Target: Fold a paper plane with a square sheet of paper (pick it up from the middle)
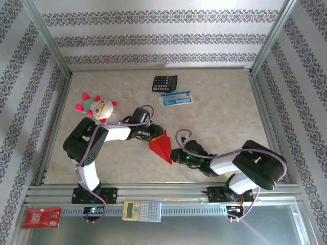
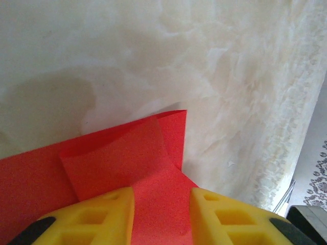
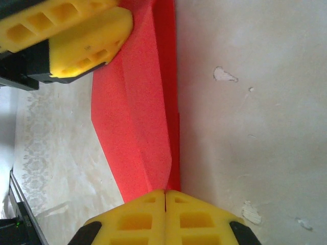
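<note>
At the 5 o'clock tip of the red paper point(image 1: 161, 145), which lay mid-table as a partly folded pointed wedge, the right gripper point(image 1: 174, 155) stood with its fingers pressed together, pinching that tip. At the 11 o'clock end the left gripper point(image 1: 155, 133) straddled the sheet with jaws parted, gripping nothing. Progress was judged roughly midway: overlapping flaps and a long crease were made, with the wings and final dart shape outstanding. The far end lay hidden beneath the left gripper, and the number of layers could not be made out.
</note>
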